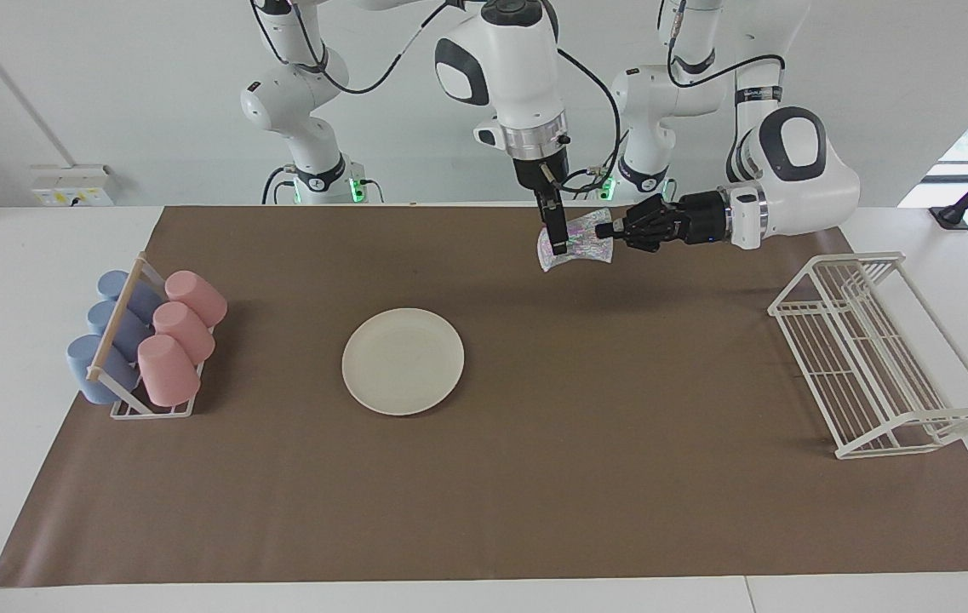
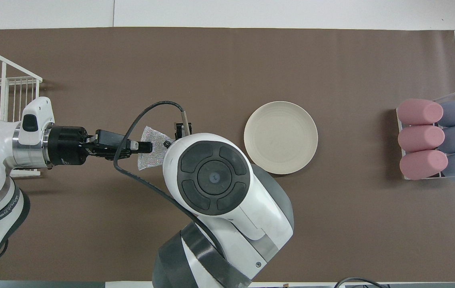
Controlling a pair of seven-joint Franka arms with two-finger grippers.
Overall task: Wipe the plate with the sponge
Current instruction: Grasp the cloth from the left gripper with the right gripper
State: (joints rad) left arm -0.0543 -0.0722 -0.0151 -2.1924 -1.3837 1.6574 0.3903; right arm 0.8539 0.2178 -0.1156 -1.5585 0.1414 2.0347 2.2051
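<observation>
Left gripper (image 1: 604, 230): reaching in sideways from the left arm's end, fingertips pinched tight on one edge of the sponge (image 1: 579, 239), up in the air over the brown mat (image 1: 535, 494).
Sponge: glittery mesh pad hanging between the two grippers, clear of the mat.
Right gripper (image 1: 558, 243): pointing straight down at the sponge's other edge, fingers spread wide; whether they touch the mesh, I cannot tell.
Plate (image 1: 403, 361): cream-white, flat on the mat, well apart from the sponge, toward the right arm's end and farther from the robots.
Cup rack (image 1: 151, 400): at the right arm's end, pink cups (image 1: 179, 336) and blue cups (image 1: 109, 336) lying in it.
Wire dish rack (image 1: 875, 358): white, at the left arm's end.
</observation>
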